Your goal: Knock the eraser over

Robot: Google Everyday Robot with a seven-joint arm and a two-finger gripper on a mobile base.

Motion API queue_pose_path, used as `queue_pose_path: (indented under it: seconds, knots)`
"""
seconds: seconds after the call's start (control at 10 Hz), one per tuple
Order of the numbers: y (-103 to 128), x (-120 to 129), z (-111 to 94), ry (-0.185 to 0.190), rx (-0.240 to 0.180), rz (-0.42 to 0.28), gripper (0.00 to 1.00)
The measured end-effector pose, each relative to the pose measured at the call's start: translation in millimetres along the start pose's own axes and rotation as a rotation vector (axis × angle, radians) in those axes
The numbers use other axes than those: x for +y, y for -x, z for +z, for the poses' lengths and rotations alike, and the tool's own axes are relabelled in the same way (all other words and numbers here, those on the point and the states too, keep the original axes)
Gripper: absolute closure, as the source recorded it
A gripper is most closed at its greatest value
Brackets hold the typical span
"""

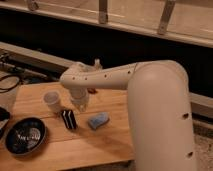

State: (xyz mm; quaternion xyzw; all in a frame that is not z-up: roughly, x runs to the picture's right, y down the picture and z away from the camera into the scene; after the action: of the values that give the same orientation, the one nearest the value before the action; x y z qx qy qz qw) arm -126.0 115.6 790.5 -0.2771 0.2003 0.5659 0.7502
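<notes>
The eraser (69,119), a small black block with thin white stripes, stands on the wooden table (55,150) just right of a pale cup (52,100). My white arm reaches in from the right and bends down over the table. The gripper (80,103) hangs just above and to the right of the eraser, between the cup and a light-blue sponge-like piece (98,120). It does not touch the eraser.
A dark round bowl (23,135) sits at the table's front left. A small dark red object (92,90) peeks out behind the arm. Cables lie at the far left. A dark counter with railing runs behind.
</notes>
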Motion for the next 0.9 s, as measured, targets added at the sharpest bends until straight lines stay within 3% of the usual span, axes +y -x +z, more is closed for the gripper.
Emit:
queue_pose_path:
  seconds: [0.3,0.9]
  knots:
    - [1.0,-3.2,0.1,-0.002,-0.002,0.004,1.00]
    - [-10.4,14.0,4.5,-0.031,0.056,-0.009,1.00]
